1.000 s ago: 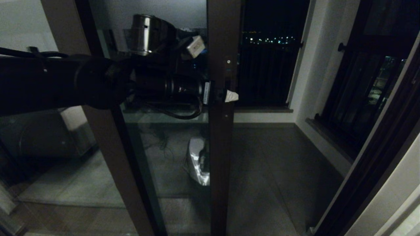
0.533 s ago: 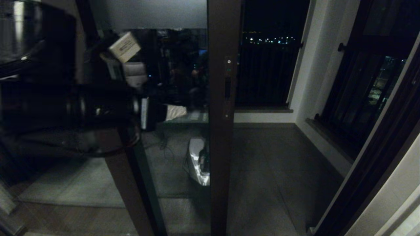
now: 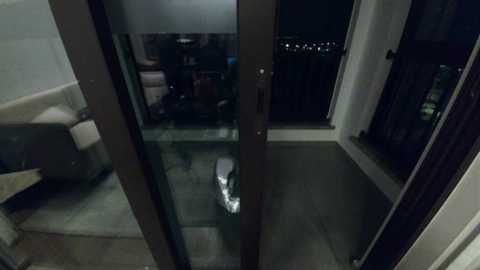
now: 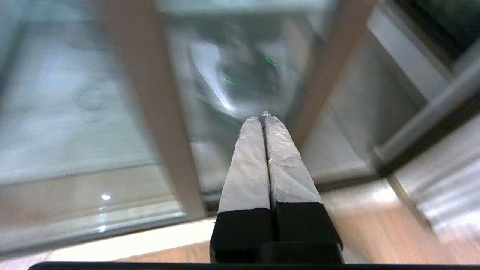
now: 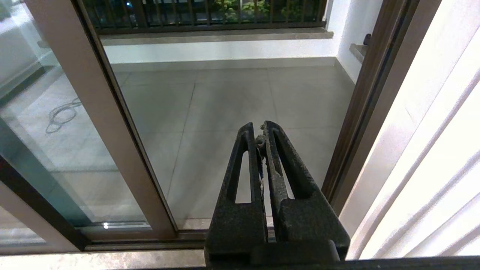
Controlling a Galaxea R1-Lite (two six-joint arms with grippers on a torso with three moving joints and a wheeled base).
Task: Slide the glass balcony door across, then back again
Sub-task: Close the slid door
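Door: glass balcony door (image 3: 187,112), a tall pane in a dark brown frame with a frosted strip along its top, standing partly open at the middle of the head view.
Stile: the door's leading upright (image 3: 255,150) runs from top to bottom of that view; beyond it on the right the doorway gives onto the balcony floor (image 3: 318,195).
Handle: slim black recessed handle (image 3: 260,102) set in the stile, between two small pale fixings, with nothing touching it.
Second upright: another brown frame member (image 3: 112,150) leans across the view left of the door's pane.
On the glass: a pale rounded reflection (image 3: 225,183), most likely of the robot's own base, just left of the stile; through the glass, a loose cable (image 5: 60,114) lying further left.
Reflections: a light sofa (image 3: 71,123) shows in the glass left of the second upright.
Beyond the door: a black-barred window (image 3: 303,82) right of the stile, city lights above it; a white wall (image 3: 352,93) and another dark-framed window (image 3: 416,108) further right.
Left gripper: (image 4: 263,119) well left of the door and low, a pale tip of it at the head view's left edge (image 3: 18,182); jaws pressed together on nothing, pointing nearly level at the door's glass and frame.
Right gripper: (image 5: 260,129) parked low before the open doorway; jaws closed, holding nothing.
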